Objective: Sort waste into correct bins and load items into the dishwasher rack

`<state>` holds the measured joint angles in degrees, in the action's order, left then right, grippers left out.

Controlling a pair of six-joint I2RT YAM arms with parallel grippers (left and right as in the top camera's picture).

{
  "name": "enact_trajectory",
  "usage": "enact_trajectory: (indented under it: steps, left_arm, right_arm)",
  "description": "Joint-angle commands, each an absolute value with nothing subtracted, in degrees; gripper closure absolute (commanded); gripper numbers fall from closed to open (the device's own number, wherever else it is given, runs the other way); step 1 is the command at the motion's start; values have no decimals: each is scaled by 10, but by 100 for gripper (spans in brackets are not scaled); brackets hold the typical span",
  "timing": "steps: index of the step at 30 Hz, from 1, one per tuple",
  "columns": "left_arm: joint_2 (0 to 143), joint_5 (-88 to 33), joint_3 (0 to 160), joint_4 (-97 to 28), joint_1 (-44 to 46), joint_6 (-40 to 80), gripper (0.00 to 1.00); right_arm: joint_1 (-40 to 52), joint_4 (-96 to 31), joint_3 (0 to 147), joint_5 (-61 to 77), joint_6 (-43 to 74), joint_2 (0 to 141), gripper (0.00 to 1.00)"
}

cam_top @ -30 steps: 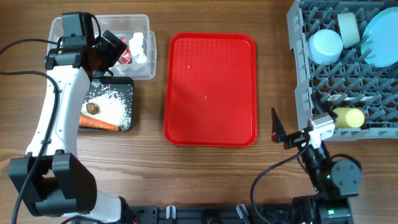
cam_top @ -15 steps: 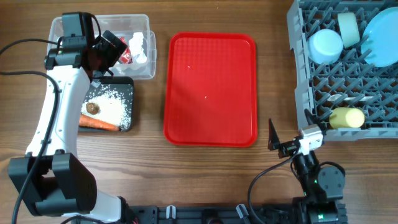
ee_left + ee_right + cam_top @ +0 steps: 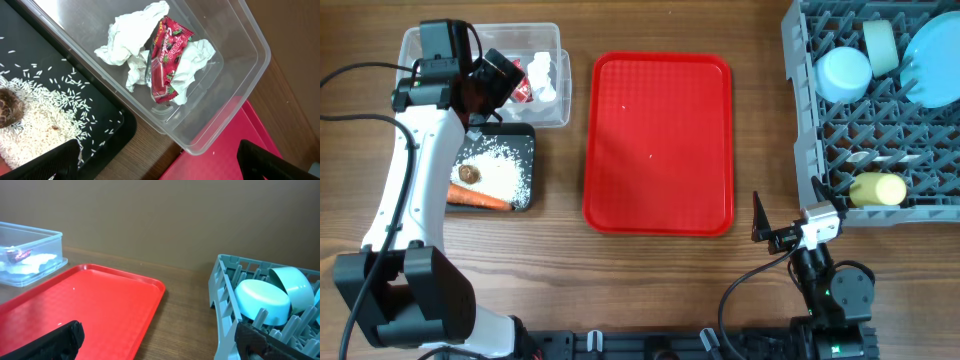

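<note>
The clear tub holds white napkins and a red wrapper; both show in the left wrist view, napkins and wrapper. The black tray holds rice, a brown lump and a carrot. My left gripper hangs open and empty over the tub. The grey rack holds a pale blue bowl, a mint bowl, a blue plate and a yellow cup. My right gripper is open and empty beside the rack's front corner. The spoon is hidden.
A flat red tray lies in the middle between the bins and the rack, bare but for a few grains. It also shows in the right wrist view. Bare wooden table lies in front of it.
My right arm has drawn back from the rack toward the front edge, gripper open and empty. It has held still for the last half second. The left arm has not moved.
</note>
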<state>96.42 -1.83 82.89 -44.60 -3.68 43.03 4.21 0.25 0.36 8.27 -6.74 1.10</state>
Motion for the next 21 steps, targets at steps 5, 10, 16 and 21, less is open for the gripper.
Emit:
enact_trajectory:
  steps: [5,10,16,21]
  left_arm:
    - [958,-21,834,-445,-39,438,0]
    - [958,-21,834,-445,-39,438,0]
    - [958,-20,834,-447,-39,437,0]
    - [948,-19,834,-455,-37,437,0]
  right_arm:
    - [46,5,3,72,-74,4,0]
    - [46,5,3,72,-74,4,0]
    - [46,5,3,72,-74,4,0]
    - [46,5,3,72,-74,4,0]
